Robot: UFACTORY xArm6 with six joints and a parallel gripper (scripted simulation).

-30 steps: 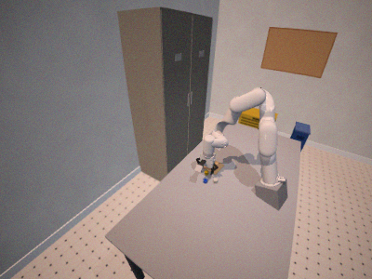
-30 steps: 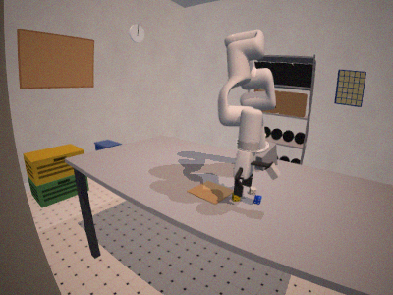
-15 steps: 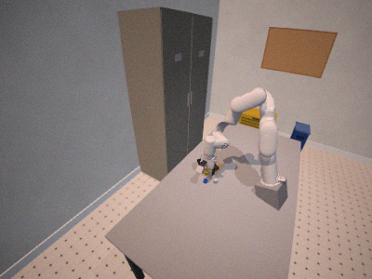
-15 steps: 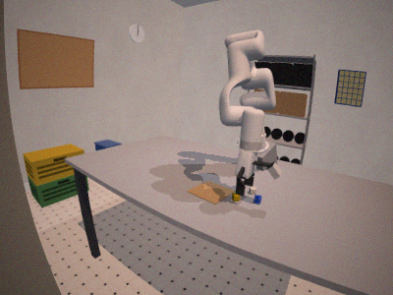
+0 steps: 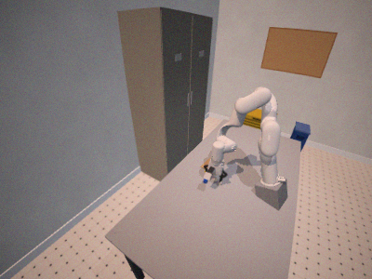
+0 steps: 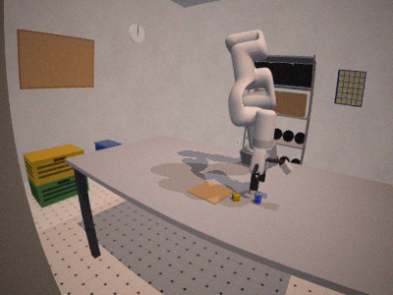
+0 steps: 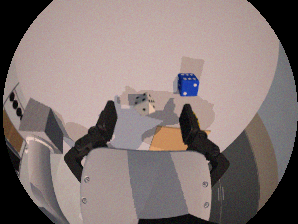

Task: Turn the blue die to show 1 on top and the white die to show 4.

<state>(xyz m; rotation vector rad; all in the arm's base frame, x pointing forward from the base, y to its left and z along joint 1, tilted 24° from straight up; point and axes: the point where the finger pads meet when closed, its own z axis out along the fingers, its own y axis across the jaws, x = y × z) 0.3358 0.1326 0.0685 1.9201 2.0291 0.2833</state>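
Claw (image 5: pixel 215 175) (image 6: pixel 255 183) (image 7: pixel 148 110) spread wide above the surface (image 5: pixel 186 232) (image 6: pixel 147 152) (image 7: pixel 75 55), white die (image 7: pixel 145 103) and blue die (image 5: pixel 205 181) (image 6: pixel 257 199) (image 7: pixel 188 84) off the mat (image 5: pixel 205 164) (image 6: pixel 211 192) (image 7: pixel 167 138); we'd expect a low, off-centre descent to knock either away.

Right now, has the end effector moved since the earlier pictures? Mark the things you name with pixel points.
Yes. In the exterior view, the end effector (image 5: pixel 215 174) (image 6: pixel 254 188) (image 7: pixel 148 110) has shifted right, farther from the orange mat (image 5: pixel 205 164) (image 6: pixel 208 192) (image 7: pixel 167 140), which sits where it did.
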